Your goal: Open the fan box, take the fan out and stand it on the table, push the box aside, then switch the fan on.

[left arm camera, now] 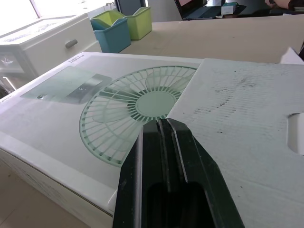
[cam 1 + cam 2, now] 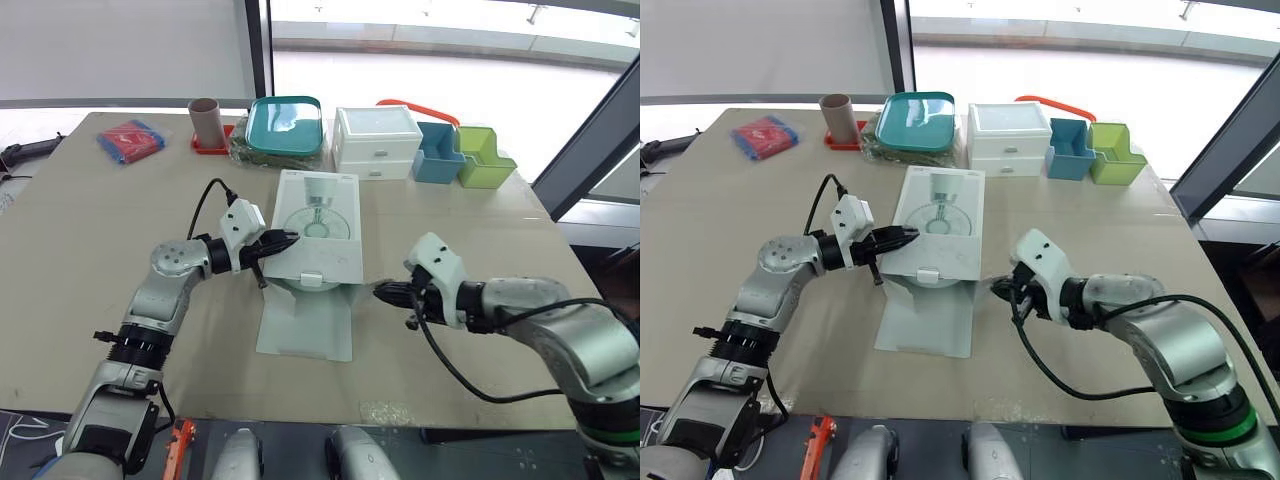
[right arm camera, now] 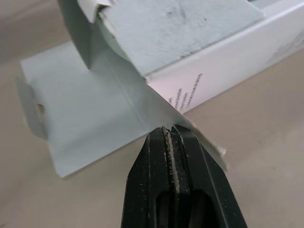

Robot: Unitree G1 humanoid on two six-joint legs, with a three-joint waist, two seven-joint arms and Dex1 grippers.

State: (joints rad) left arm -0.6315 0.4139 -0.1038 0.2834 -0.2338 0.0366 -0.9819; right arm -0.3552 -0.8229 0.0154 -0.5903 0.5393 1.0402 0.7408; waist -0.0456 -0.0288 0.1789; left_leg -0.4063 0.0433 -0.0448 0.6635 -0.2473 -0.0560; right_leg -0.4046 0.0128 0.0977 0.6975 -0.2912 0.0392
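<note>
Left wrist view puts your left claw [image 1: 164, 124], fingers together, on the folded-back flap [image 1: 247, 118], likely pinning it open. Your right claw [image 2: 380, 291], also closed, sits at the side flap [image 3: 214, 148], seemingly to work it. The box [image 2: 320, 200] lies flat mid-table.

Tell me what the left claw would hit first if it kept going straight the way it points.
The fan box. The left claw, shut, aims across its top face at the edge of the opened flap; whether it already touches is unclear.
</note>
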